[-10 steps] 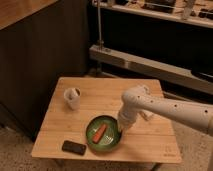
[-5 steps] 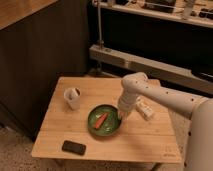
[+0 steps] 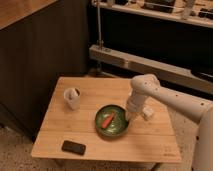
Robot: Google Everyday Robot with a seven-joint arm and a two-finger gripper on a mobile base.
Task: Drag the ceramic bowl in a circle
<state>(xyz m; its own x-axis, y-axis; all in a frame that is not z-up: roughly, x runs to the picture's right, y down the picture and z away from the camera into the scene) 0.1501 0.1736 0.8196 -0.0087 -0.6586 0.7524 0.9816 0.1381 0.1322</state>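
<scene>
The ceramic bowl (image 3: 116, 129), green, glossy and shallow, sits right of centre on the wooden table (image 3: 150, 142). An orange, carrot-like piece (image 3: 107, 120) lies inside it. My gripper (image 3: 129, 118) reaches down from the white arm (image 3: 165, 97) on the right and meets the bowl's right rim, shut on it. The arm's end hides the fingertips and part of that rim.
A small white mug (image 3: 72, 98) stands left of the bowl. A black phone (image 3: 73, 147) lies flat near the table's front left edge. A dark cabinet wall runs behind and to the left, and a metal shelf rail (image 3: 150, 65) crosses behind the table.
The bowl has slid with the gripper, first away from the front edge, then to the right. The arm swung along with it. Mug and phone stayed put.
</scene>
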